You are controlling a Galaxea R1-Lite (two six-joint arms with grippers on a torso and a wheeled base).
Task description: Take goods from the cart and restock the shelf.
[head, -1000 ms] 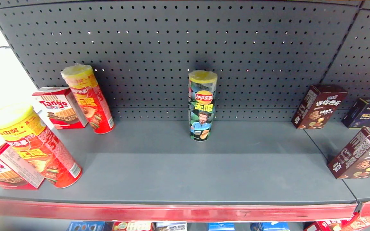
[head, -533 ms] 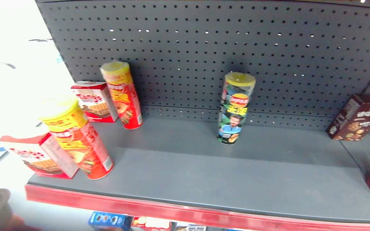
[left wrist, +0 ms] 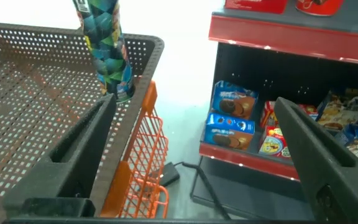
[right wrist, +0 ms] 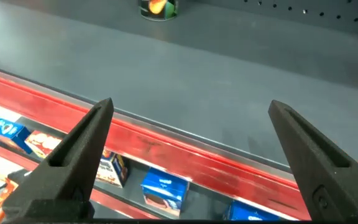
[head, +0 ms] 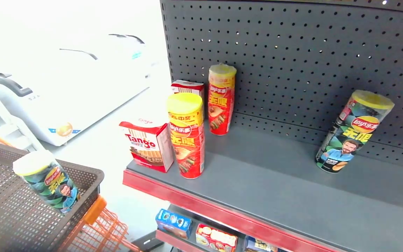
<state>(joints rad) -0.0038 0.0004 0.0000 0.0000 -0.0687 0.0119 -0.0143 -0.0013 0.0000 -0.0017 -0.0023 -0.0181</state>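
A dark-patterned chip can with a pale yellow lid (head: 47,182) stands upright in the brown mesh cart basket (head: 9,217). The same can (left wrist: 106,53) stands by the basket's corner, and my left gripper (left wrist: 194,134) hangs open near it, above the cart's orange frame. A matching can (head: 353,131) stands on the grey shelf (head: 292,196) by the pegboard. Two red chip cans (head: 186,134) (head: 220,98) and two red wafer boxes (head: 148,147) stand at the shelf's left end. My right gripper (right wrist: 191,134) is open in front of the shelf's red front lip (right wrist: 166,146), holding nothing.
A white chest freezer (head: 65,91) stands on the floor left of the shelf unit. The lower shelf holds blue and red snack boxes (head: 173,222). The orange cart frame (left wrist: 145,162) sits close to the shelf's lower edge. Bare shelf surface lies between the red cans and the dark can.
The head view has swung left, so the shelf items sit further right in the picture. The cart basket with its can and the white freezer have come into sight.
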